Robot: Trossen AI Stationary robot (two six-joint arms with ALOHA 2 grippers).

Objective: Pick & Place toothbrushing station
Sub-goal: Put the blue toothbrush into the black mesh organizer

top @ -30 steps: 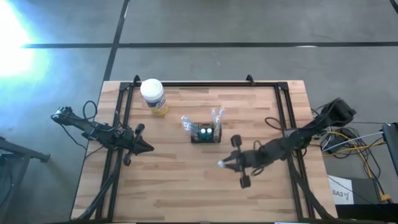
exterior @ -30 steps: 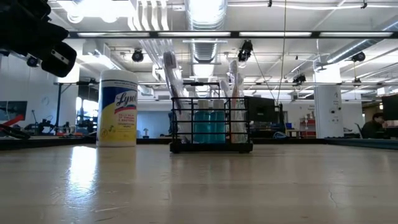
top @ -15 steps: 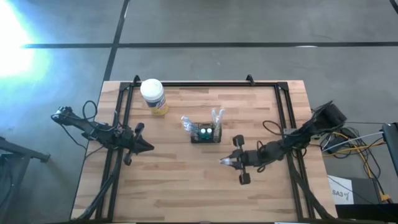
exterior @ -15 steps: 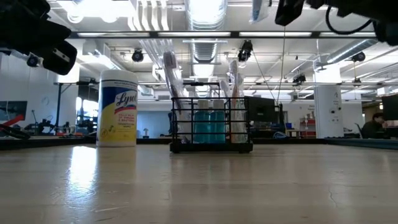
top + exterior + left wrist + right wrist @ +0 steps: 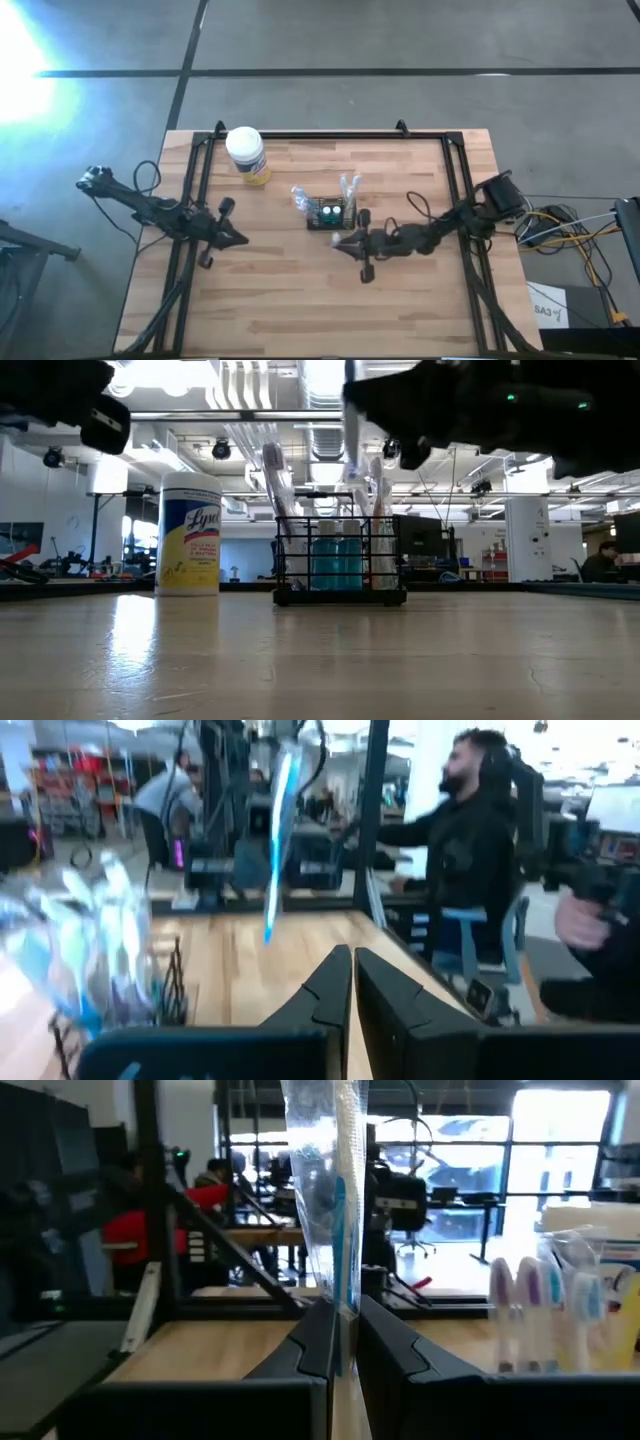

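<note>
Toothbrushing station (image 5: pixel 331 213): 1 black wire holder w/ compartments, upright near mid-table, a bit toward the far edge. Holds 2 blue-green bottles, side by side, plus wrapped toothbrushes sticking up and out; exact brush count can't tell.

Inventory, L to R from the high view:

- My left gripper (image 5: pixel 237 238): 1, over the table's left part, well apart from the station, fingers (image 5: pixel 335 985) pressed together w/ nothing between. Arm starts to rise slightly.
- Wipes jar (image 5: pixel 247 155): 1, yellow w/ white lid, upright at the far-left corner area of the table (image 5: pixel 300 300), apart from the station.
- Station: as above, between jar and my right gripper.
- My right gripper (image 5: pixel 338 240): 1, just beside the station's near side, raised above the tabletop per the low view. Fingers (image 5: pixel 318 1342) clamped on 1 wrapped toothbrush (image 5: pixel 330 1200), blue, in a clear sleeve, standing upright from the pinch.
- Cables (image 5: pixel 570 230): bundle off the table's right edge.

Bkgd, wrist views: 1 person (image 5: pixel 470 850) in dark top, seated beyond the table; other ppl farther off, blurred.
</note>
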